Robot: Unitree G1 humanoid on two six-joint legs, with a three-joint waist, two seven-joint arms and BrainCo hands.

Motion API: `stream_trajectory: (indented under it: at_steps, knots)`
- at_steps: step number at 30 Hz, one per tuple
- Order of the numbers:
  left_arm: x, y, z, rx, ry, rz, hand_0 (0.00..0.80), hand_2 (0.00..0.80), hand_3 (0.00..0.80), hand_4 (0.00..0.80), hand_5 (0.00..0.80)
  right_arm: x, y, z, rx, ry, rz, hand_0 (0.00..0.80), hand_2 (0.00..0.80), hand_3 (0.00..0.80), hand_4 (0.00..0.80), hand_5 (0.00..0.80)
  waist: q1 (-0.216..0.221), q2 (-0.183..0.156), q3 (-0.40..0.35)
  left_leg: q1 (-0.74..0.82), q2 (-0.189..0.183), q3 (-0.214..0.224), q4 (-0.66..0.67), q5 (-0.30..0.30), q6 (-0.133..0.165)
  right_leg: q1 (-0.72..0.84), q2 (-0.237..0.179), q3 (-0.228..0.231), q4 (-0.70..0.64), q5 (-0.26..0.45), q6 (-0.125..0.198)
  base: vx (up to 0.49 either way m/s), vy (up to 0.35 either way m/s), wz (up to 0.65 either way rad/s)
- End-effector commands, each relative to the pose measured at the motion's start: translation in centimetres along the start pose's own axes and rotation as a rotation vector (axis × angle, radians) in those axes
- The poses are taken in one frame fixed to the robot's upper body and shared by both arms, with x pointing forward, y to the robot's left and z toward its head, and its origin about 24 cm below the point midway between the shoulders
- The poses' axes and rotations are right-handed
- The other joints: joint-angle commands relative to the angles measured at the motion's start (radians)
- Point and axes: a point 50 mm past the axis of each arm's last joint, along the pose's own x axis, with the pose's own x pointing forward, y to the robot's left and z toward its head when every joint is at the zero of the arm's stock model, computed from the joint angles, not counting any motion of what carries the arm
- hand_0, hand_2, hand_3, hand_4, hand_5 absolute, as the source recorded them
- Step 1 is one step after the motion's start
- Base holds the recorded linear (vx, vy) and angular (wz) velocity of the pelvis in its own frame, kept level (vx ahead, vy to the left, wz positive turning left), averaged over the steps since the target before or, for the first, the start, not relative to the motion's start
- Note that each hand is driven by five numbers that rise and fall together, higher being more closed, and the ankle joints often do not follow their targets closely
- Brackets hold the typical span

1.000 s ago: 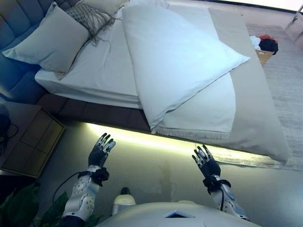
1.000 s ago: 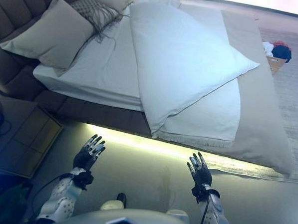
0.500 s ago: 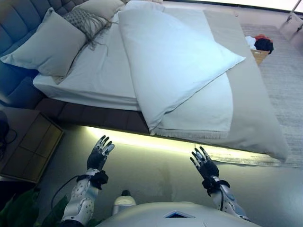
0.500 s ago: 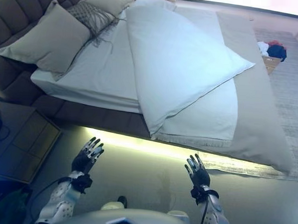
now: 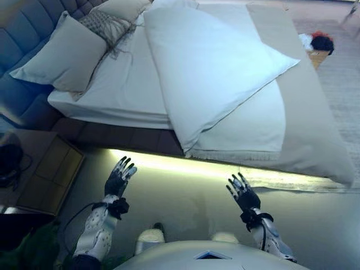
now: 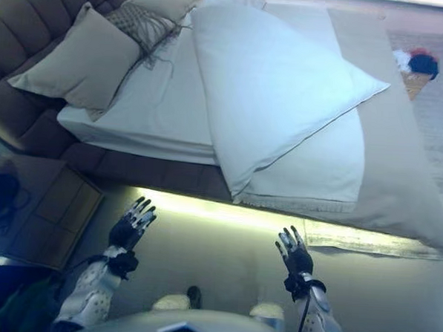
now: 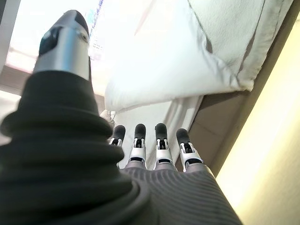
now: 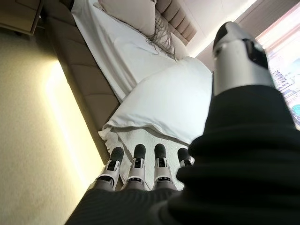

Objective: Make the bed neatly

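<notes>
A white duvet (image 5: 214, 67) lies folded back at an angle across the bed, over a white sheet (image 5: 121, 93) and a beige cover (image 5: 315, 124). Its lower corner (image 5: 188, 147) hangs at the bed's near edge. Two beige pillows (image 5: 62, 53) and a fringed cushion (image 5: 107, 25) sit at the headboard end. My left hand (image 5: 119, 177) and right hand (image 5: 243, 194) are open and empty, raised above the floor short of the bed's side. The duvet also shows past my fingers in the right wrist view (image 8: 173, 101).
A wooden nightstand (image 5: 42, 169) stands at the left by the headboard. A lit strip (image 5: 185, 166) runs under the bed's side. A basket with clothes (image 5: 318, 48) sits on the rug at the far right.
The camera has shifted slightly, so the whole scene moved a little in view. Both hands stay open at about the same place.
</notes>
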Motion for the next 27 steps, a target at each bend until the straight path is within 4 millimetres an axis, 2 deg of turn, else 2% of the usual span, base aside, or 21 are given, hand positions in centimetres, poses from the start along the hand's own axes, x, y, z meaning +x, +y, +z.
stream_trajectory:
  at_steps: [1, 2, 6, 9, 12, 14, 18, 19, 21, 22, 25, 27]
  knots:
    - [-0.7, 1.6, 3.1, 0.056, -0.097, 0.014, 0.000, 0.000, 0.000, 0.000, 0.000, 0.4, 2.2, 1.4, 0.066, -0.125, 0.093, 0.000, 0.000, 0.000, 0.000, 0.000, -0.016, -0.035, 0.023, 0.122, -0.074, -0.009, -0.071, -0.048, 0.087, -0.123, 0.033, 0.006, -0.015, 0.288, 0.029, 0.167, 0.038, 0.13]
    - [-0.9, 1.7, 3.1, 0.055, -0.100, 0.022, 0.000, 0.000, 0.000, 0.000, 0.000, 0.2, 2.1, 1.3, 0.061, -0.123, 0.101, 0.000, 0.000, 0.000, 0.000, 0.000, -0.016, -0.044, 0.027, 0.133, -0.082, -0.012, -0.070, -0.060, 0.082, -0.125, 0.036, -0.006, -0.074, 0.295, 0.036, 0.233, -0.058, 0.09]
    - [-1.4, 2.0, 3.1, 0.059, -0.099, 0.041, 0.000, 0.000, 0.000, 0.000, 0.000, 1.0, 2.5, 1.9, 0.059, -0.127, 0.114, 0.000, 0.000, 0.000, 0.000, 0.000, -0.015, -0.092, 0.033, 0.172, -0.117, -0.049, -0.054, -0.129, 0.060, -0.091, 0.029, -0.048, -0.479, 0.326, 0.077, 0.295, -0.150, 0.11]
    - [-1.6, 2.3, 2.8, 0.060, -0.090, 0.045, 0.000, 0.000, 0.000, 0.000, 0.000, 1.5, 2.1, 2.1, 0.061, -0.113, 0.102, 0.000, 0.000, 0.000, 0.000, 0.000, -0.018, -0.103, 0.029, 0.191, -0.114, -0.055, -0.050, -0.153, 0.057, -0.067, 0.057, -0.068, -0.645, 0.325, 0.093, 0.335, -0.126, -0.05]
    - [-2.0, 2.3, 1.9, 0.064, -0.055, 0.039, 0.000, 0.000, 0.000, 0.000, 0.000, 1.2, 1.9, 1.6, 0.063, -0.094, 0.095, 0.000, 0.000, 0.000, 0.000, 0.000, -0.023, -0.111, 0.022, 0.225, -0.105, -0.065, -0.050, -0.178, 0.058, -0.077, 0.073, -0.079, -0.685, 0.338, 0.102, 0.408, -0.156, 0.09]
    - [-2.4, 2.0, 1.1, 0.090, -0.022, 0.017, 0.000, 0.000, 0.000, 0.000, 0.000, 0.9, 1.7, 1.2, 0.070, -0.093, 0.081, 0.000, 0.000, 0.000, 0.000, 0.000, -0.020, -0.114, 0.020, 0.239, -0.096, -0.087, -0.035, -0.196, 0.058, -0.082, 0.064, -0.063, -0.638, 0.334, 0.100, 0.415, -0.195, 0.37]
    - [-2.9, 2.2, 0.2, 0.100, 0.030, -0.017, 0.000, 0.000, 0.000, 0.000, 0.000, 0.1, 1.3, 0.6, 0.075, -0.084, 0.030, 0.000, 0.000, 0.000, 0.000, 0.000, 0.000, -0.107, -0.008, 0.275, -0.042, -0.124, -0.019, -0.217, 0.020, -0.056, 0.052, -0.071, -0.596, 0.289, 0.103, 0.459, -0.283, 0.36]
    - [-2.9, 2.3, 0.1, 0.096, 0.041, -0.020, 0.000, 0.000, 0.000, 0.000, 0.000, 0.0, 1.2, 0.5, 0.078, -0.083, 0.020, 0.000, 0.000, 0.000, 0.000, 0.000, 0.001, -0.104, -0.014, 0.279, -0.025, -0.130, -0.013, -0.203, 0.012, -0.054, 0.057, -0.068, -0.578, 0.279, 0.100, 0.431, -0.344, 0.52]
    - [-2.9, 2.8, -0.1, 0.085, 0.068, -0.024, 0.000, 0.000, 0.000, 0.000, 0.000, -0.3, 1.4, 0.5, 0.086, -0.072, 0.036, 0.000, 0.000, 0.000, 0.000, 0.000, 0.000, -0.095, -0.033, 0.261, 0.032, -0.149, 0.031, -0.106, -0.020, -0.045, 0.085, -0.058, -0.526, 0.229, 0.079, 0.411, -0.368, 0.59]
    - [-3.0, 3.0, 0.0, 0.092, 0.071, -0.027, 0.000, 0.000, 0.000, 0.000, 0.000, -0.4, 1.2, 0.6, 0.080, -0.065, 0.042, 0.000, 0.000, 0.000, 0.000, 0.000, -0.001, -0.094, -0.037, 0.250, 0.046, -0.155, 0.051, -0.080, -0.026, -0.037, 0.101, -0.055, -0.518, 0.205, 0.068, 0.388, -0.351, 0.60]
    - [-2.9, 3.0, -0.2, 0.085, 0.069, -0.034, 0.000, 0.000, 0.000, 0.000, 0.000, -0.3, 0.6, 1.1, 0.056, -0.063, 0.045, 0.000, 0.000, 0.000, 0.000, 0.000, -0.005, -0.086, -0.051, 0.209, 0.079, -0.180, 0.109, 0.024, -0.040, -0.007, 0.153, -0.047, -0.516, 0.148, 0.027, 0.312, -0.283, 0.19]
    - [-2.6, 2.6, -0.5, 0.076, 0.064, -0.040, 0.000, 0.000, 0.000, 0.000, 0.000, 0.0, 0.6, 1.5, 0.048, -0.072, 0.050, 0.000, 0.000, 0.000, 0.000, 0.000, -0.005, -0.086, -0.054, 0.183, 0.084, -0.185, 0.163, 0.063, -0.044, 0.009, 0.177, -0.057, -0.511, 0.115, -0.007, 0.236, -0.226, -0.01]
